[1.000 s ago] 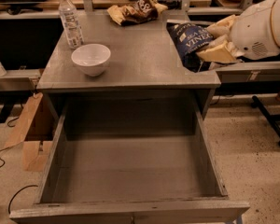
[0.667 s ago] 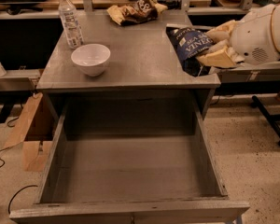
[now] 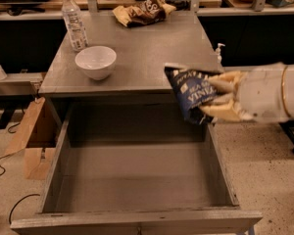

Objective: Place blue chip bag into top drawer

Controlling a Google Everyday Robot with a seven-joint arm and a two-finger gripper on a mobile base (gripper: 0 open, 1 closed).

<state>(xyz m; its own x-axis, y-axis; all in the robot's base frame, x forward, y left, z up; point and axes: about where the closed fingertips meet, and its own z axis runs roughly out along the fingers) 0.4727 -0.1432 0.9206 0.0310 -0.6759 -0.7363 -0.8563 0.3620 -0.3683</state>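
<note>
The blue chip bag (image 3: 191, 93) is dark navy with white lettering and hangs in the air at the table's front right corner, above the back right part of the drawer. My gripper (image 3: 216, 98) comes in from the right and is shut on the bag's right side with its tan fingers (image 3: 224, 86). The top drawer (image 3: 137, 180) is pulled wide open below the table, a grey wooden box with a bare flat bottom.
On the grey table (image 3: 152, 48) stand a white bowl (image 3: 95, 61) and a water bottle (image 3: 73, 21) at the left, and a brown and yellow snack bag (image 3: 143, 10) at the back. A cardboard box (image 3: 32, 141) sits on the floor at the left.
My gripper has carried the blue chip bag down and toward the front, from above the table's right edge to the front right corner over the open drawer.
</note>
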